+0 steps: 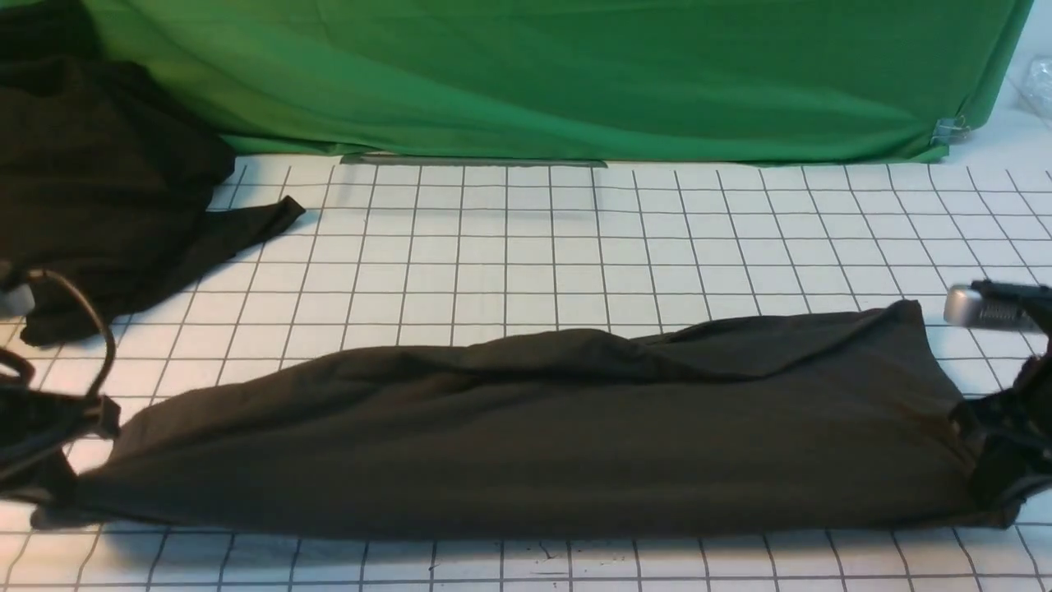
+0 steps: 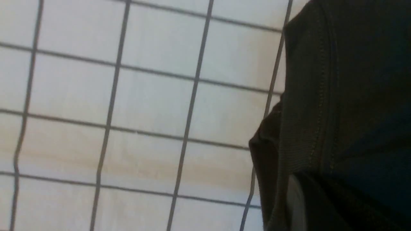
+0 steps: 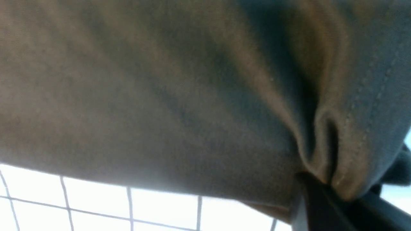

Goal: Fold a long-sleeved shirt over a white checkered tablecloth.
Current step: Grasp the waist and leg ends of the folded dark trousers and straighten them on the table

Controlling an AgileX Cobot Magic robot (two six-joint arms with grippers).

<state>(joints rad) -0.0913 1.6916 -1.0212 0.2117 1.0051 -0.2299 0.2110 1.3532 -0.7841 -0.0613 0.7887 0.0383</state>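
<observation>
The long-sleeved shirt (image 1: 542, 436) lies as a long dark brown-black band across the near part of the white checkered tablecloth (image 1: 526, 247). My left gripper (image 1: 45, 485) is at its left end, shut on the cloth. In the left wrist view the ribbed, stitched edge of the shirt (image 2: 308, 122) runs down into the gripper (image 2: 298, 205), next to bare tablecloth (image 2: 144, 106). My right gripper (image 1: 998, 485) is at the band's right end. There the shirt (image 3: 160, 96) puckers where the gripper (image 3: 324, 189) pinches its stitched hem, above the tablecloth (image 3: 96, 205).
A shapeless heap of black cloth (image 1: 99, 197) lies at the back left, one tip reaching onto the grid. A green backdrop cloth (image 1: 575, 74) hangs along the far edge, held by a metal clip (image 1: 949, 130) at the right. A black cable (image 1: 90, 329) loops above my left arm.
</observation>
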